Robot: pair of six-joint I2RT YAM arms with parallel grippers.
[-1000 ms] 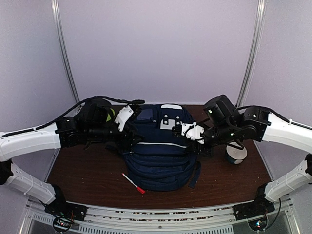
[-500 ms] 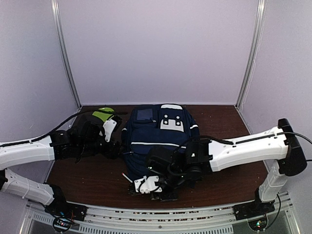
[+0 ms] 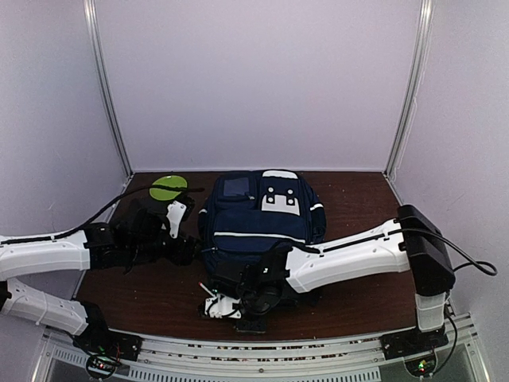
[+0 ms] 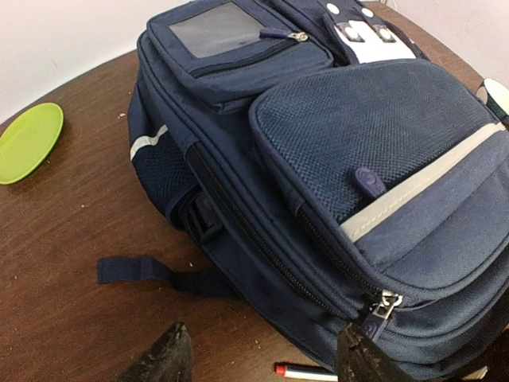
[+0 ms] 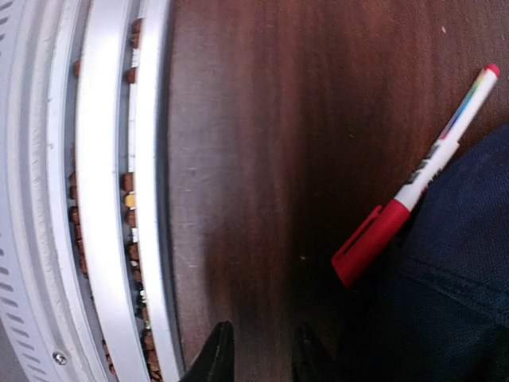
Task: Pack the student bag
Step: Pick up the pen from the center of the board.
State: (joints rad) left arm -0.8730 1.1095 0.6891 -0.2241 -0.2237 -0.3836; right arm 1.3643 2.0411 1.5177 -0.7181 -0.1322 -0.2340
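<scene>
Two items are seen: backpack (image 4: 318, 159) beside the wide-spread, empty left gripper (image 4: 262, 358), pen (image 5: 413, 179) near the narrowly parted, empty right gripper (image 5: 258, 354).

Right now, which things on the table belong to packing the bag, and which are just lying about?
For the job:
backpack
red-capped pen, on the table against the backpack's near edge, probably meant to go in

Lying about, it seems:
green disc, at the far left, apart from the backpack

High rear overview; close wrist views, student bag (image 4: 318, 159) and pen (image 5: 413, 187) in both.
</scene>
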